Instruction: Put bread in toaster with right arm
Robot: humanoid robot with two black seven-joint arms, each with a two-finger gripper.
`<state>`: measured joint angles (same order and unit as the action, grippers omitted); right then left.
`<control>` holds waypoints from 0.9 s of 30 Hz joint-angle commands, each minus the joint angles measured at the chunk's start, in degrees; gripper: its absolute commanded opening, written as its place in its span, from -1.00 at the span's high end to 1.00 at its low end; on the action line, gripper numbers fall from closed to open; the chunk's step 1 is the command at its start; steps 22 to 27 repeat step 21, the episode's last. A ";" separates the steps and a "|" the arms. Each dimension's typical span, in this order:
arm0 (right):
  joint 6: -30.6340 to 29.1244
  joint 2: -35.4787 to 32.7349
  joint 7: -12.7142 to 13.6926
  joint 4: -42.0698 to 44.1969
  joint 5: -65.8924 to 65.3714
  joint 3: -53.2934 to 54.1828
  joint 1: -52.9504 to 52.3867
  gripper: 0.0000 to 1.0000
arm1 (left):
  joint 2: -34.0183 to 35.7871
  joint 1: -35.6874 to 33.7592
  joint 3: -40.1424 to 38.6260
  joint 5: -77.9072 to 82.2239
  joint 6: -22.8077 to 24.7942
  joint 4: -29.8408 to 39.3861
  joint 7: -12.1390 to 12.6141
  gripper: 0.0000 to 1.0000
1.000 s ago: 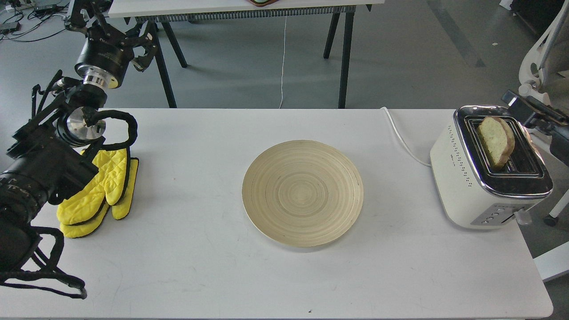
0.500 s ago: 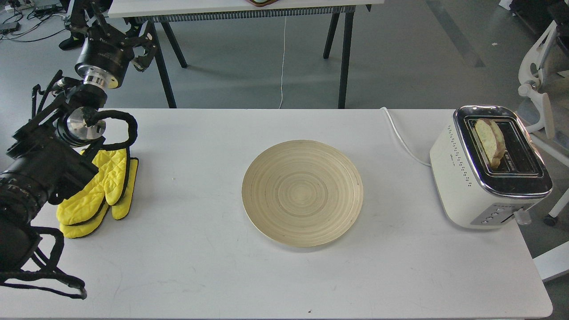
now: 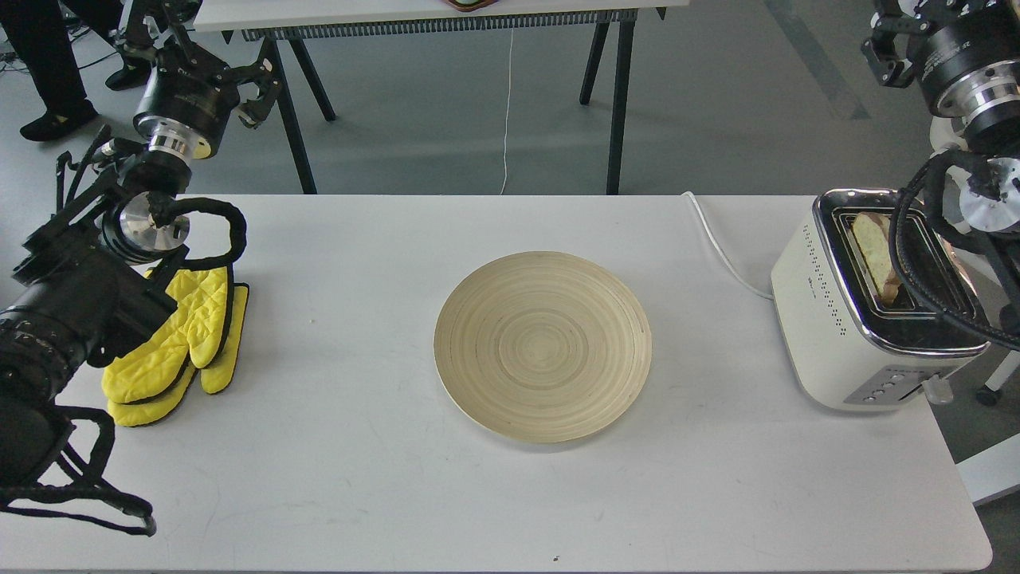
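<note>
On the right edge of the table (image 3: 335, 478) sits the toaster (image 3: 829, 335), cream body, chrome top, buttons facing the near edge. Bread (image 3: 872, 251) is down in the slot nearer the table centre, upright, only its top part showing above the chrome. White cord (image 3: 721, 247) runs from the toaster toward the far edge. Right arm (image 3: 968, 88) is above and beyond the toaster, past the far right corner, its black cable looping down across the toaster top in front of the slots. Right tool (image 3: 896, 36) is at the top edge of view, partly cut off, well clear of the bread; can't tell if its fingers are spread or closed. Nothing seen in it. Wooden plate (image 3: 542, 344) sits at table centre. Yellow oven mitts (image 3: 179, 343) lie stacked near the left edge. Left arm (image 3: 88, 263) comes in over the left edge, just above the mitts. Left tool (image 3: 211, 68) is raised beyond the far left corner, over the floor, fingers spread, gripping nothing. Second table (image 3: 398, 12) stands behind, with a person's legs (image 3: 44, 64) at far left.
</note>
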<state>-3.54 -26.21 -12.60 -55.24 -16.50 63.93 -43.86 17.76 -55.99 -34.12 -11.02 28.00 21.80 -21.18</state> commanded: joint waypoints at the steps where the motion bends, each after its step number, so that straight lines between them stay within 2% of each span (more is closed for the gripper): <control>1: -6.82 3.09 -0.15 7.84 3.22 2.24 -0.26 -0.98 | 0.00 0.00 -0.07 0.03 0.00 0.00 0.09 -1.00; 4: -10.61 5.37 0.12 15.31 6.47 2.69 -1.83 -0.97 | 0.00 0.00 -0.07 -0.06 0.00 0.00 0.00 -1.00; 8: -12.28 7.13 0.21 22.18 8.06 2.07 -4.74 -0.98 | 0.00 0.00 -0.07 -0.06 0.00 0.00 0.00 -1.00; 27: -11.76 7.75 -0.15 22.28 8.06 1.46 -5.36 -0.99 | 0.00 0.00 -0.15 -0.06 0.00 0.00 0.00 -1.00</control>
